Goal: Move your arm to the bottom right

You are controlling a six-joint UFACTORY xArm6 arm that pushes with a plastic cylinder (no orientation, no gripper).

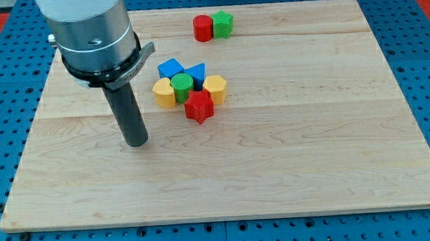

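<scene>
My tip (136, 142) rests on the wooden board (312, 145) at the view's left of centre, below and left of a cluster of blocks. The cluster holds a blue block (169, 67), a blue triangular block (197, 73), a green cylinder (182, 85), a yellow block (164, 93), a yellow block (215, 88) and a red star-like block (199, 106). My tip is apart from all of them; the yellow block on the left is the nearest. A red cylinder (203, 27) and a green block (222, 23) sit side by side near the view's top.
The arm's grey cylindrical body (92, 31) rises over the board's top left. The board lies on a blue pegboard surface (429, 65) that surrounds it on all sides.
</scene>
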